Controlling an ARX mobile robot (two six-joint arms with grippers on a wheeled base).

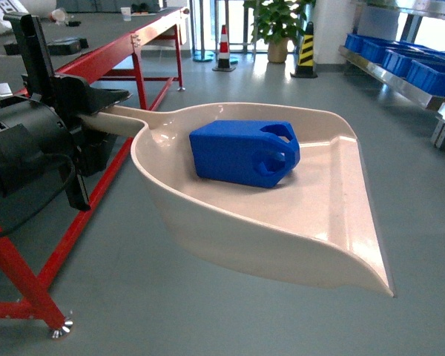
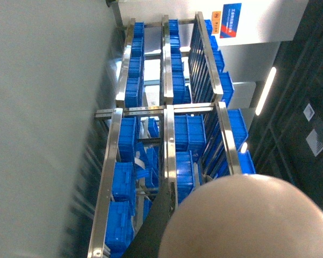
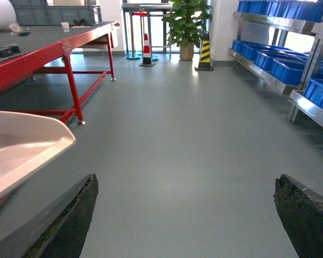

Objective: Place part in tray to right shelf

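Observation:
The cream-white tray (image 1: 304, 222) hangs in the air over the grey floor, its wide lip pointing right. The blue part (image 1: 241, 154) lies on its side in the tray's bowl. My left gripper (image 1: 107, 107) is shut on the tray's handle (image 1: 122, 117) at the left. In the left wrist view the tray's rounded back (image 2: 247, 220) fills the lower right beside one black finger (image 2: 157, 228). My right gripper (image 3: 185, 183) stands open and empty above the floor, with the tray's lip (image 3: 27, 145) to its left. The right shelf (image 1: 400, 78) runs along the far right.
A red-framed table (image 1: 96, 67) stands at the left. At the back are a traffic cone (image 1: 224, 48), a potted plant (image 1: 277, 26) and a striped bollard (image 1: 306, 52). Blue crates (image 1: 415, 63) fill the steel shelf. Open grey floor lies between.

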